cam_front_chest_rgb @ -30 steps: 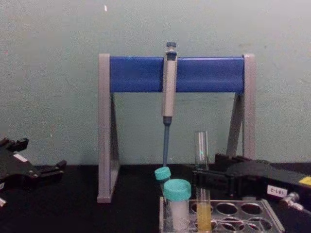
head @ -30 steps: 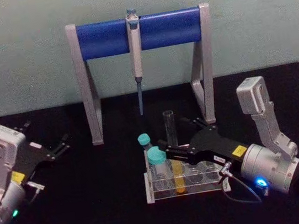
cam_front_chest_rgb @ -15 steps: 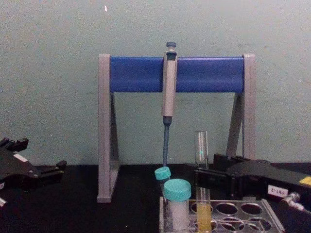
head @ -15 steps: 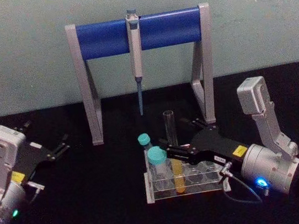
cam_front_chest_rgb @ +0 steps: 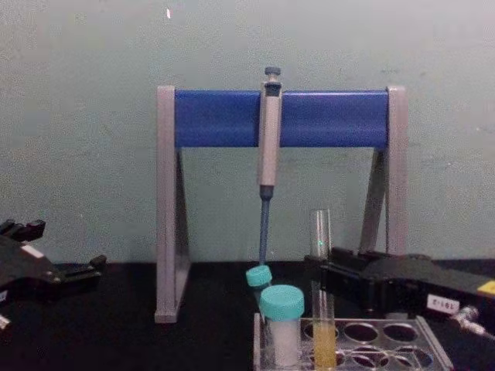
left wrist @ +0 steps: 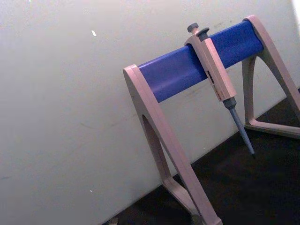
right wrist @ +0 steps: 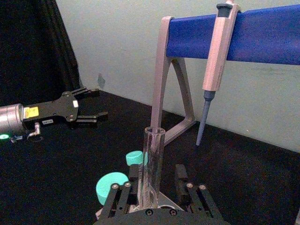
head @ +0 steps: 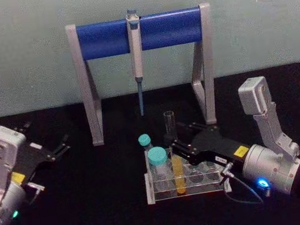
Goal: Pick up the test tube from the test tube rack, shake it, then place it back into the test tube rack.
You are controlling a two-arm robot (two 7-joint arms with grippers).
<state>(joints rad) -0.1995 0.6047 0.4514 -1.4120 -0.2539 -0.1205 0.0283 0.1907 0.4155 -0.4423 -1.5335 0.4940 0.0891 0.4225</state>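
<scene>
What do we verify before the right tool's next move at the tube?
1. Tube seated upright in rack: ok.
2. Right tool straddling tube: ok. It is open, with fingers on either side and a visible gap on one side.
3. Finger clearance to the teal cap beside the tube: cannot tell. It looks tight.
4. Lift path overhead: likely ok. The pipette hangs farther back and toward the robot's left.
5. Left tool out of the way: ok. It is open, low at the table's left, far from the rack.
</scene>
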